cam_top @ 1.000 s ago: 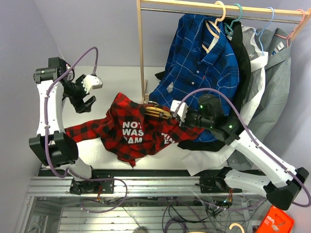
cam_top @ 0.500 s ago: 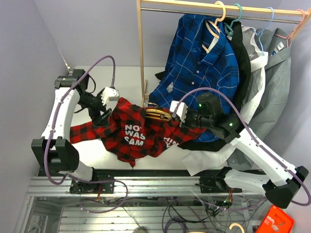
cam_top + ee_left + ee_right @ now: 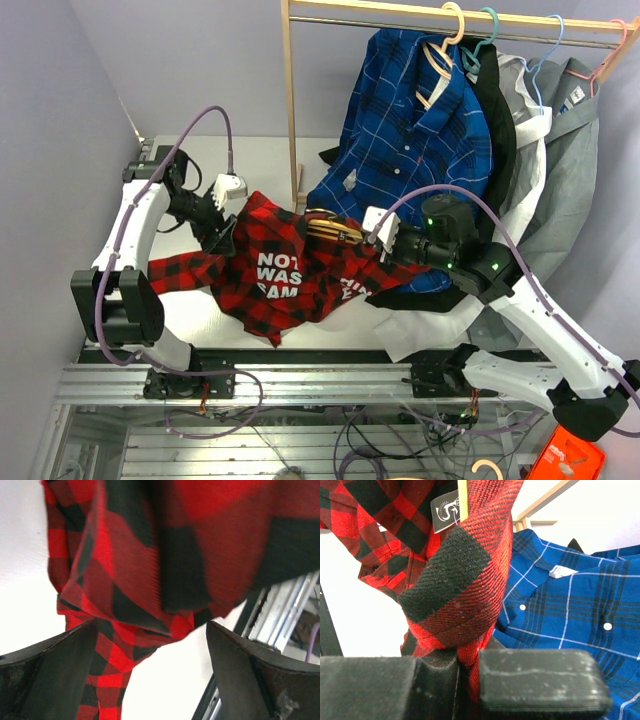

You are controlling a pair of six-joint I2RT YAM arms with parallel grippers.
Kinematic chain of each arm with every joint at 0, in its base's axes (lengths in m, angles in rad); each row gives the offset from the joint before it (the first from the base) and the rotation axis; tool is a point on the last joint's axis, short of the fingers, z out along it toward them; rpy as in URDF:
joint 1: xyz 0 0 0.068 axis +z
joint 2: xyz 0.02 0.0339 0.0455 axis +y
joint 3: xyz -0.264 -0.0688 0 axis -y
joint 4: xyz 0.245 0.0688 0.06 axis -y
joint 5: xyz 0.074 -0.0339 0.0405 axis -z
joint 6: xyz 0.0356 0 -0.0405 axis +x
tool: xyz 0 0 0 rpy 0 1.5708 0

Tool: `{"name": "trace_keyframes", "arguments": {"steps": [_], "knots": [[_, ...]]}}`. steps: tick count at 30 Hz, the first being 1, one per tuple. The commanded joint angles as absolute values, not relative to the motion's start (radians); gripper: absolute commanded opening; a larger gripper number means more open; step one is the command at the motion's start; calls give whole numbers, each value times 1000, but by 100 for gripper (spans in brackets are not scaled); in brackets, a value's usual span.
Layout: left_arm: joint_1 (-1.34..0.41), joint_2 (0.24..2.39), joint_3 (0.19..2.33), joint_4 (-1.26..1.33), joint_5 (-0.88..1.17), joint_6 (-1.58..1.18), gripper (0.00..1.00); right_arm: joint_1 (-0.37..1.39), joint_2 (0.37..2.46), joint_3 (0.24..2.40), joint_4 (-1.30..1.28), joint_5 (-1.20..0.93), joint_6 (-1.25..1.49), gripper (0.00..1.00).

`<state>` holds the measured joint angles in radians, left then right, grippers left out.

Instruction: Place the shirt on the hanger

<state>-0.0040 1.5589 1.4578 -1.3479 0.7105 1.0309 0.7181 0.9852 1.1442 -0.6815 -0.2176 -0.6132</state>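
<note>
Plaid shirt (image 3: 285, 265) lies bunched on the table (image 3: 250, 160) at the foot of the rack's wooden post (image 3: 291, 110), lettering up, one sleeve trailing off to the left of the post. The hanger (image 3: 325, 228) shows as a pale tan sliver at the collar, just right of the post's foot, partly buried in cloth; how far it sits inside the shirt I cannot tell. The right gripper (image 3: 385, 240), right of the post, stays clenched on a fold of the red-and-black fabric, the hanger's thin bar just behind that fold in its wrist view.

The change is on the other side. A second ago the left gripper (image 3: 222, 235) hung well left of the post, apart from the cloth. Now it has swung in to the shirt's upper left edge, jaws spread wide and holding nothing, with a flap of plaid hanging between them. I judge it is lining up to pinch that shoulder and draw it over the hanger's free arm; the dressing is not yet done.
</note>
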Motion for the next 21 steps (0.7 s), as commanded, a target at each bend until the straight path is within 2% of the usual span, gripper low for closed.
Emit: {"name": "trace_keyframes", "arguments": {"steps": [1,4,7,9,13,14,16,21], "knots": [[-5,1502,1378,-1030,771,778,99,717,956,1188,-640,-233,-599,0],[-40,1426,1279,-802,693,644,100,717,950,1191,-628,-246,-598,0],[-53,1411,1256,-742,635,631,89,718,946,1196,-628,-247,-601,0],[-54,1432,1282,-775,612,658,74,717,944,1195,-632,-235,-603,0],[-54,1454,1360,-874,541,711,24,717,956,1193,-664,-230,-597,0],[-54,1448,1376,-887,524,722,14,716,953,1187,-663,-232,-596,0],[-53,1434,1403,-931,503,762,9,716,942,1171,-652,-232,-596,0],[-54,1401,1428,-986,444,839,12,717,950,1172,-678,-225,-596,0]]}}
